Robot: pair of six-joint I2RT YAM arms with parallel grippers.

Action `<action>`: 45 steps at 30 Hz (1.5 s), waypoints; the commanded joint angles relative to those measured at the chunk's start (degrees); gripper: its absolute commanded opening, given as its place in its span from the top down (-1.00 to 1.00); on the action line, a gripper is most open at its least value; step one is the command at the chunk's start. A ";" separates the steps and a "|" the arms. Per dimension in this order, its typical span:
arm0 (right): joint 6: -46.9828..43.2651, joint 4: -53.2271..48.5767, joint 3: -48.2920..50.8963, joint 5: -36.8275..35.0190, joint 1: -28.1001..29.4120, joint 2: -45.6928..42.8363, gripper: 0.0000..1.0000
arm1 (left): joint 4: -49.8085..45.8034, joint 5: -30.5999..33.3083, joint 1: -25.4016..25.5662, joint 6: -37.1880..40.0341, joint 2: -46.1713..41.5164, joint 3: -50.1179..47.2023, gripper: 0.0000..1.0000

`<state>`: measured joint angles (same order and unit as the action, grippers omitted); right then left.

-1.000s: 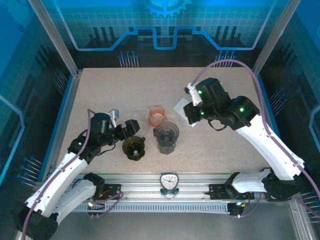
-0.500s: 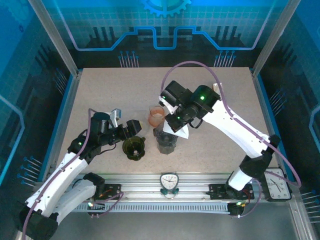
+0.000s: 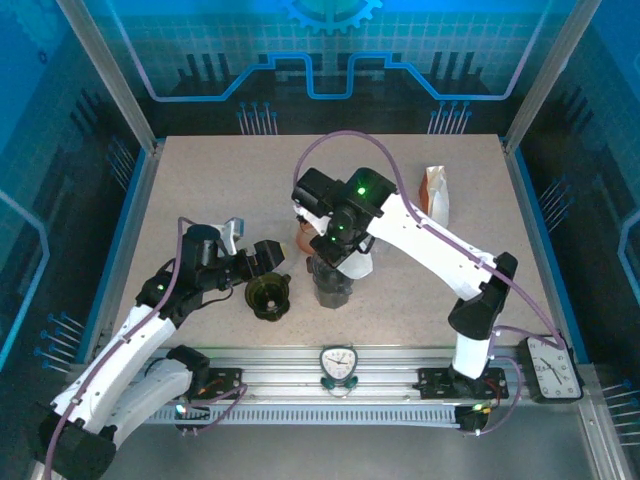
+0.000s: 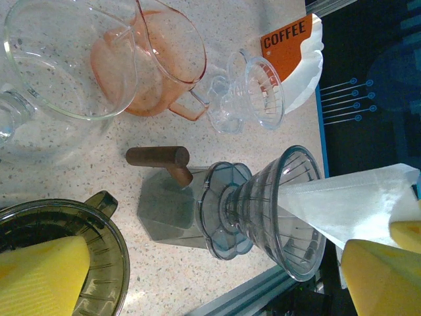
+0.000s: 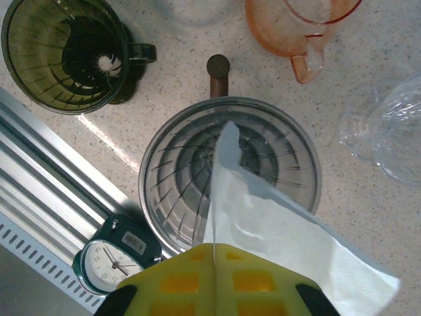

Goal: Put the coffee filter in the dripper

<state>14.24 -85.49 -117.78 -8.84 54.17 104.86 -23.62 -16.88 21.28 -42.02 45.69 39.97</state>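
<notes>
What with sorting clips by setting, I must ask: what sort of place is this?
Likely a robot test cell staged for pour-over coffee: a speckled table fenced by translucent blue panels, and a smoky clear plastic dripper with a white paper coffee filter at its mouth.

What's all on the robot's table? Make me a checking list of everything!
Surface: speckled table, no spills seen.
Job's things: white coffee filter, tip poking into grey dripper, not seated.
Clutter: green dripper, orange jug, clear glass dripper, COFFEE packet, clock, second clock.
Grippers: right gripper shut on coffee filter; left gripper open at green dripper.
Cables: purple cable arching over the right arm.
Surroundings: blue panel walls.
</notes>
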 commanded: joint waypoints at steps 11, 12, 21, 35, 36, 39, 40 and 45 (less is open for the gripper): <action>0.13 5.52 4.77 3.41 1.11 1.45 0.88 | 1.80 -2.19 0.42 -0.37 0.10 -1.03 -0.97; 0.25 6.29 5.85 3.48 1.04 1.28 0.88 | 1.75 -2.19 0.43 -0.34 0.08 -1.06 -0.98; 1.56 11.77 12.07 4.09 0.76 -1.60 0.69 | 2.01 -2.98 0.47 -1.03 0.10 -0.59 -0.98; 5.27 23.56 24.55 2.29 0.69 -17.65 -0.23 | 3.08 -1.58 5.80 -0.38 3.15 3.30 -0.93; 5.90 25.08 26.39 1.64 0.61 -19.28 -0.25 | 2.91 -0.82 6.95 0.03 4.08 4.05 -0.89; 8.61 31.80 33.56 -1.61 -0.08 -25.54 -0.32 | 1.60 1.84 11.09 1.63 7.63 7.08 -0.76; 9.48 34.01 35.94 -3.03 -0.50 -27.54 -0.32 | 0.93 2.99 12.38 2.21 8.91 8.16 -0.71; 10.55 37.13 42.54 -7.95 -2.99 -32.58 -0.23 | -2.71 8.52 17.05 5.42 12.98 12.01 -0.53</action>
<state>22.94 -53.36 -77.23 -12.21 52.51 73.63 -23.05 -12.75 36.75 -39.88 57.58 49.50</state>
